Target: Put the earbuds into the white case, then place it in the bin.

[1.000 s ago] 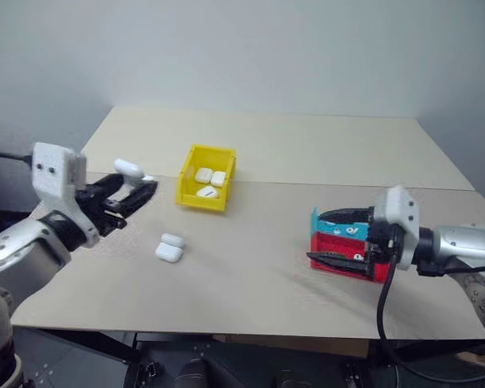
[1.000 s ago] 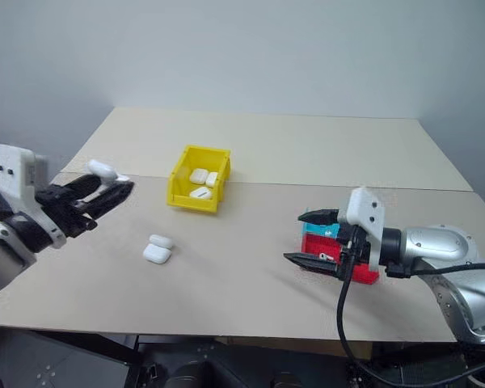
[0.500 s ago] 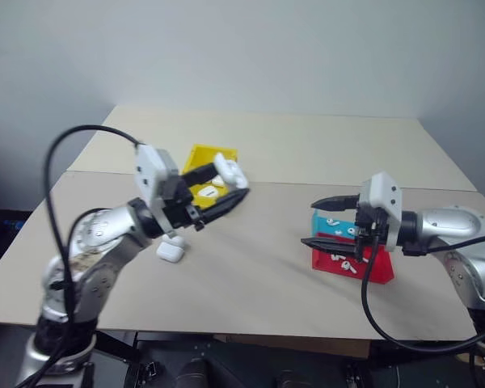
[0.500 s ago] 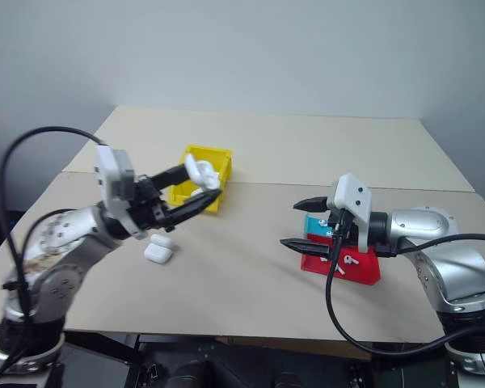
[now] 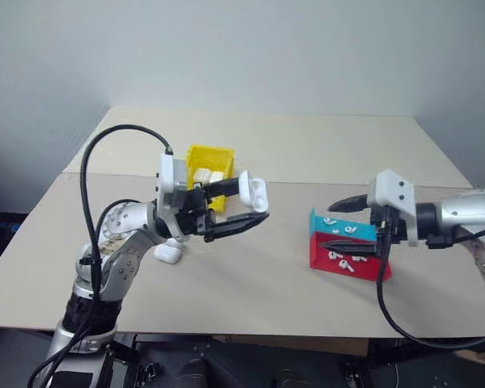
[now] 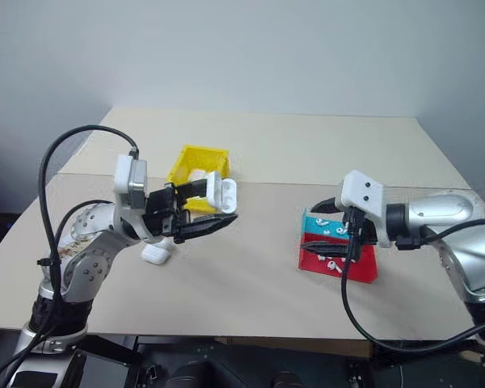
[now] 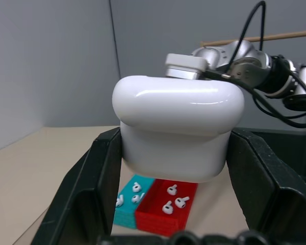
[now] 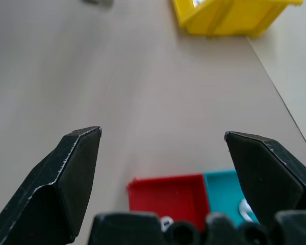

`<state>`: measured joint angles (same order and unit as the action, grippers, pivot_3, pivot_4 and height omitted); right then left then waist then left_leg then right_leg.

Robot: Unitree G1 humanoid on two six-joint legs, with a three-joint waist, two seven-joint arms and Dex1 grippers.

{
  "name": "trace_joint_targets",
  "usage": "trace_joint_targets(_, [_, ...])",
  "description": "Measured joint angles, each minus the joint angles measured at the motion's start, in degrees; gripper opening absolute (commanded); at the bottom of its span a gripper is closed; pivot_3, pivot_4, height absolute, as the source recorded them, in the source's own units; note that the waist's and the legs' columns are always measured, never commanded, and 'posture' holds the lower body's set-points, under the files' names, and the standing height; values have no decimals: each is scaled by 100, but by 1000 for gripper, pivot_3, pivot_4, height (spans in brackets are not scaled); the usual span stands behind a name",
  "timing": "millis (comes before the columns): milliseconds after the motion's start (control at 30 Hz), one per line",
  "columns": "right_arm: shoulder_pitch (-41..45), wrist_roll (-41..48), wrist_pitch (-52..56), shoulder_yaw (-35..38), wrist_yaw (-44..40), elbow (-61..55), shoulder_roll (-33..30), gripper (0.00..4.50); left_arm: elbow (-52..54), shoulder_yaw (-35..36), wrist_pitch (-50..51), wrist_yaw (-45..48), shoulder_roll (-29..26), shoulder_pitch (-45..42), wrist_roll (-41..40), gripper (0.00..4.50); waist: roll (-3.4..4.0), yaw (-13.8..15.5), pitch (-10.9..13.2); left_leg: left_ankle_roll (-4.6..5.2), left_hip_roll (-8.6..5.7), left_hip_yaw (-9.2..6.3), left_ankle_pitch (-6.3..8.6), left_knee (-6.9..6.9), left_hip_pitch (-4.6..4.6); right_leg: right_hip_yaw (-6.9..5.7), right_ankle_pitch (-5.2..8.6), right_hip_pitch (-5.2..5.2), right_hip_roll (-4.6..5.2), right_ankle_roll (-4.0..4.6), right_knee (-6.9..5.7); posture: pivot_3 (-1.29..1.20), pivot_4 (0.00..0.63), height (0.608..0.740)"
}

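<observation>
Two pincers above the beige surface (image 5: pixel 259 283): left pincer (image 5: pixel 255 204) clamped on a white case (image 5: pixel 255 192), raised in the air just right of the yellow bin (image 5: pixel 196 153), lid open, fingers pointing toward the right arm. Seen close in the left wrist view, case (image 7: pixel 177 125) wedged between the two black fingers (image 7: pixel 99 189), touching both. Right pincer (image 5: pixel 333 225) spread wide and empty, hovering just over the near-left edge of the red and teal tray (image 5: pixel 345 250); black fingers (image 8: pixel 66 173) well apart in the right wrist view, nothing between them. Several earbuds (image 7: pixel 174 196) loose in the tray, some in the red compartment, some in the teal one (image 7: pixel 130 201); exact count hard to tell. Bin standing behind the left arm, holding a few more white cases (image 5: pixel 202 175), partly hidden by the arm. Another two white cases (image 5: pixel 170 252) lying on the surface below the left forearm, close together, whether touching cannot tell. Black cable (image 5: pixel 105 153) looping up from the left arm. Held case well apart from the tray, roughly level with the right pincer across the gap
</observation>
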<state>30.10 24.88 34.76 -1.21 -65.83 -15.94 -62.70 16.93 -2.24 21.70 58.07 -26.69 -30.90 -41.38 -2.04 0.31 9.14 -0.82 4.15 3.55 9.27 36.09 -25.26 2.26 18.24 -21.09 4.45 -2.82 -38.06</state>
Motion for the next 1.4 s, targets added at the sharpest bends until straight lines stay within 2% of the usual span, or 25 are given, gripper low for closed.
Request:
trace_joint_targets(200, [543, -787, 434, -1010, -404, 324, -430, 4500, 40, -240, 301, -277, 274, 9, 29, 2785, 2, -13, 0, 2, 1, 2, 1, -2, -1, 5, 0, -5, 0, 0, 1, 0, 150, 740])
trace_joint_targets(300, [786, -1190, 563, -1425, -458, 448, -433, 3914, 158, -340, 402, -456, 429, 38, 56, 2785, 3, -27, 1, 2, 1, 3, 1, -1, -1, 6, 0, -6, 0, 0, 0, 0, 150, 740])
trace_joint_targets(367, [916, -1389, 664, -1620, -483, 537, -416, 3289, 241, -389, 449, -530, 516, 66, 65, 2785, 3, -27, 1, 2, 1, 3, 1, -1, -1, 6, 0, -5, 0, 0, 0, 0, 150, 740])
trace_joint_targets(500, [996, -1916, 904, -2111, -421, 678, -219, 3289, 258, -541, 465, -629, 694, 128, 94, 2785, 4, -26, 1, 2, 1, 3, 1, 0, -1, 6, 0, -5, 0, 0, -1, 0, 150, 740])
trace_joint_targets(733, [1358, -2371, 2211, -2669, -275, 967, 212, 3289, 247, -585, 472, -671, 784, 117, 107, 2785, 9, -31, 2, 2, 1, 2, 1, 0, -1, 6, 0, -6, -1, 0, -1, 0, 150, 740])
trace_joint_targets(1000, [1392, -2374, 2963, -2719, -31, 974, 430, 3289, 243, -586, 475, -692, 794, 112, 108, 2785, 9, -16, 3, 2, 0, 2, 1, 0, -3, 5, 0, -6, 0, 0, 0, 0, 150, 740])
trace_joint_targets(1400, [1254, -2343, 3181, -2740, 260, 1016, 698, 3289, 337, -593, 484, -837, 796, 154, 112, 2785, 9, -27, 3, 2, 0, 2, 1, 0, -2, 5, 0, -6, -1, 0, -1, 0, 150, 740])
